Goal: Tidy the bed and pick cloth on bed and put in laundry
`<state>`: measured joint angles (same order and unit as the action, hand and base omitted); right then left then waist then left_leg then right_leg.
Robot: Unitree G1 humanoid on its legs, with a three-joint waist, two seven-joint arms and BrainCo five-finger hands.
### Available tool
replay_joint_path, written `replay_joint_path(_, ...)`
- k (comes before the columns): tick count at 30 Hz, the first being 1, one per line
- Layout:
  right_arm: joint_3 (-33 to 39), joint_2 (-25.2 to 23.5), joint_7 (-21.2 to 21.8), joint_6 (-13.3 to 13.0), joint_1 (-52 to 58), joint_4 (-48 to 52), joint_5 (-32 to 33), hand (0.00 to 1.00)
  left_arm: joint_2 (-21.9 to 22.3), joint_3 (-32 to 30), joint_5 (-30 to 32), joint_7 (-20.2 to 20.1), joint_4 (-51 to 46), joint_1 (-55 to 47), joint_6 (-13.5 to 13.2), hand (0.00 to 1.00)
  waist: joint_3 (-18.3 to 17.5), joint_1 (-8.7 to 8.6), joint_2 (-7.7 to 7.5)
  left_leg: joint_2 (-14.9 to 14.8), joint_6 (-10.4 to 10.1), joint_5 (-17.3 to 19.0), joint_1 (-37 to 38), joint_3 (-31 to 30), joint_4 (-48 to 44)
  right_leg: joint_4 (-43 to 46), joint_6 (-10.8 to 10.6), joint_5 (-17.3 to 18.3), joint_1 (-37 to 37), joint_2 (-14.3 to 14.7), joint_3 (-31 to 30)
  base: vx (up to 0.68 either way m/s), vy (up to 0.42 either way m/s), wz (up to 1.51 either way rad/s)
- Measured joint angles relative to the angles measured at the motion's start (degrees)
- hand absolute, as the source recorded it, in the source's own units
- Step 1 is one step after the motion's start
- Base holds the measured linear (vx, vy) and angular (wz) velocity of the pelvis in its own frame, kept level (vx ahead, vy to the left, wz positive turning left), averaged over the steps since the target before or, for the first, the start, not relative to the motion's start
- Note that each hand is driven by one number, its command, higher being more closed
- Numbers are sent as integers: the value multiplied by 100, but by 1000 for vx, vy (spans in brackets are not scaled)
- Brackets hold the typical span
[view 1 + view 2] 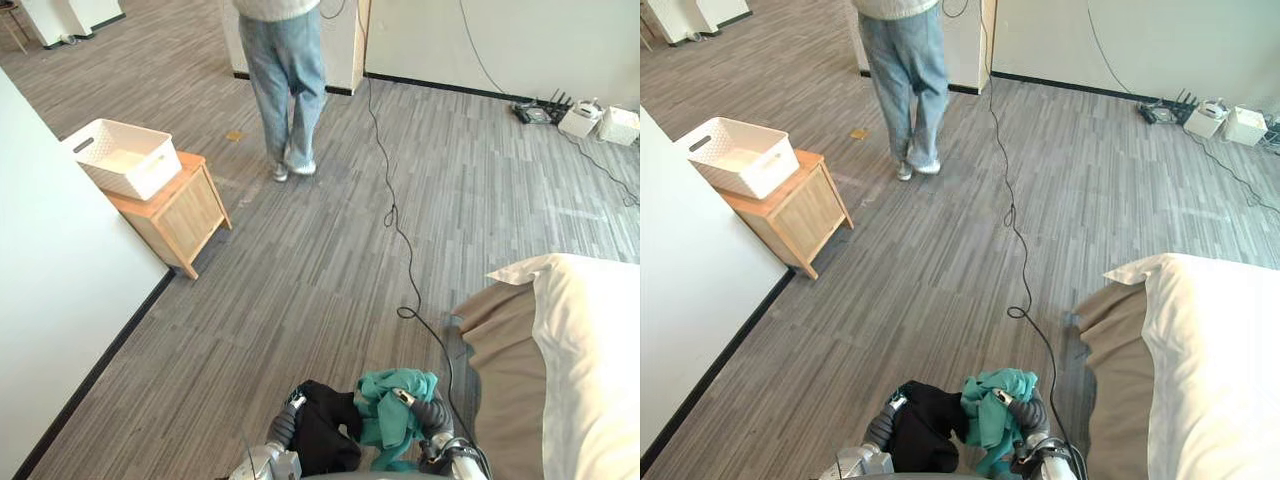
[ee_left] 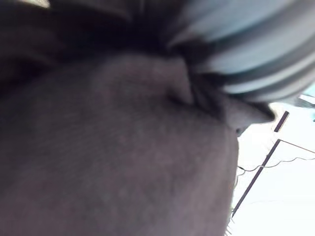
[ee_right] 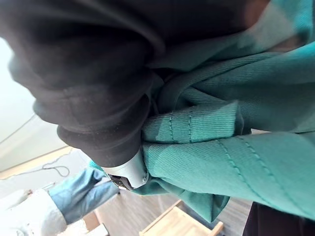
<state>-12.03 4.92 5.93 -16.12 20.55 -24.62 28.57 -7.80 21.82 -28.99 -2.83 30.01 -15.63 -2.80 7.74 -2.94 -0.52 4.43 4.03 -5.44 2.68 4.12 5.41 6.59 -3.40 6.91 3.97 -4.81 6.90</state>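
From above, the left hand point(image 1: 290, 412) is buried in a black cloth point(image 1: 325, 435), so I cannot tell its grip. Touching it, the right hand point(image 1: 420, 410) clutches a bunched green cloth point(image 1: 395, 412). The right wrist view adds a silver finger point(image 3: 127, 172) wedged between both cloths. A white basket point(image 1: 125, 158) on a table point(image 1: 180, 212) stands well ahead-left of the left hand, and the bed point(image 1: 580, 350) is just right of the right hand.

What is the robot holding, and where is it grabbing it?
A black cloth bunched over its left hand and a green cloth bunched at its right hand. Which part of each is grabbed cannot be told.
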Motion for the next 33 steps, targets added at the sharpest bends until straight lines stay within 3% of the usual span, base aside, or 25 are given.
replay_joint_path(5,37,7,6,176,37,-291,-182,100,71,-175,-3,445,200,63,-54,100,-79,-12,49,-88,-66,166,121,189,-10,-116,77,-37,130,66,-63,8,-55,-16)
replay_joint_path(7,25,37,42,270,32,-318,-275,100,78,-223,-1,633,334,159,-105,100,-106,9,30,-219,-436,655,-306,554,-761,-19,195,43,111,86,-67,-4,-106,-6)
replay_joint_path(8,11,119,66,332,-13,-315,-282,100,80,-230,2,738,366,217,-222,100,-89,54,38,-395,-736,945,-675,735,-1614,-24,252,58,94,61,-68,17,-74,23)
replay_joint_path(9,23,216,62,387,-87,-315,-269,100,102,-234,2,817,407,350,-314,100,15,34,100,-674,-767,924,-1290,952,-2915,-20,272,56,174,117,96,13,-72,33)
replay_joint_path(11,-3,424,84,448,-132,-310,-263,100,204,-254,-34,871,409,433,-390,100,306,58,264,-1187,-888,690,-1894,1160,-4585,24,303,142,455,255,274,-50,-61,44)
replay_joint_path(12,-14,469,130,526,-205,-305,-263,100,257,-353,-140,884,391,428,-396,100,449,68,252,-1337,-830,501,-2088,1204,-5185,25,401,280,700,258,290,-36,-52,34)
replay_joint_path(13,-5,516,171,542,-216,-303,-264,100,296,-395,-202,867,381,418,-416,100,452,71,291,-1357,-803,573,-2111,1218,-5282,33,413,315,775,256,310,57,-34,24)
replay_joint_path(14,13,581,231,544,-257,-295,-267,100,327,-400,-304,809,385,371,-415,100,462,55,382,-1336,-622,714,-2091,1253,-5120,31,412,392,874,243,313,90,-17,6)
replay_joint_path(16,33,565,315,615,-265,-210,-278,100,334,-401,-360,737,370,311,-443,100,469,66,409,-1294,-647,818,-2000,1457,-4252,23,395,479,909,161,300,140,7,2)
replay_joint_path(19,25,575,576,764,-199,114,-337,100,377,-398,-439,652,378,271,-494,100,471,82,407,-1137,-808,651,-1702,2154,-2155,-100,231,628,1024,61,344,248,62,7)
replay_joint_path(20,26,578,664,771,-181,112,-337,100,382,-401,-480,647,378,265,-516,100,471,103,407,-1145,-765,629,-1589,2343,-1783,-132,178,735,1126,59,372,381,155,13)
replay_joint_path(21,18,574,765,774,-130,85,-336,100,356,-452,-528,621,380,290,-541,100,426,177,247,-1046,-144,338,-1522,2506,-1836,-145,108,964,1295,-86,419,408,168,3)
replay_joint_path(22,15,558,818,774,-98,93,-334,100,362,-475,-533,597,372,304,-550,100,306,269,54,-894,138,549,-1564,2591,-2008,-120,106,1095,1282,-290,421,501,156,-2)
replay_joint_path(23,-27,559,863,773,-61,93,-335,100,364,-486,-544,590,366,308,-562,100,205,333,-31,-798,175,750,-1595,2604,-2111,-67,110,1119,1283,-379,452,411,70,-6)
replay_joint_path(25,-41,568,902,771,-58,79,-335,100,488,-561,-628,587,404,335,-573,100,157,352,-141,-626,348,1060,-1579,2526,-2212,1276,-202,1019,745,-656,559,543,133,27)
replay_joint_path(26,-83,576,898,770,-55,79,-336,100,520,-576,-626,552,402,331,-636,100,154,352,-138,-566,345,1240,-1466,2424,-2217,2836,-621,664,98,-865,522,636,207,65)
replay_joint_path(27,-170,529,897,763,-60,73,-337,100,513,-573,-624,547,401,334,-660,100,185,321,-245,-469,310,1397,-1241,2246,-2193,4294,-795,258,-536,-1091,471,537,153,63)
replay_joint_path(28,-250,516,903,763,-58,71,-341,100,484,-569,-621,550,402,341,-660,100,222,284,-284,-429,316,1431,-1053,2171,-2152,4801,-697,271,-719,-1181,501,556,105,70)
replay_joint_path(30,-377,442,913,723,29,71,-338,100,412,-532,-629,588,410,256,-661,100,323,191,-124,-460,247,1564,-117,1784,-1775,5188,-165,584,-1109,-1222,892,555,42,63)
replay_joint_path(31,-386,435,918,699,48,76,-338,100,392,-522,-629,598,409,242,-663,100,328,173,-98,-486,235,1565,73,1716,-1660,5017,-98,647,-1232,-1198,993,521,-32,66)
replay_joint_path(33,-385,430,937,581,93,120,-334,100,268,-448,-633,608,406,267,-657,100,360,54,-19,-692,32,1682,390,1309,-1607,3449,-13,696,-1770,-981,1255,473,-127,83)
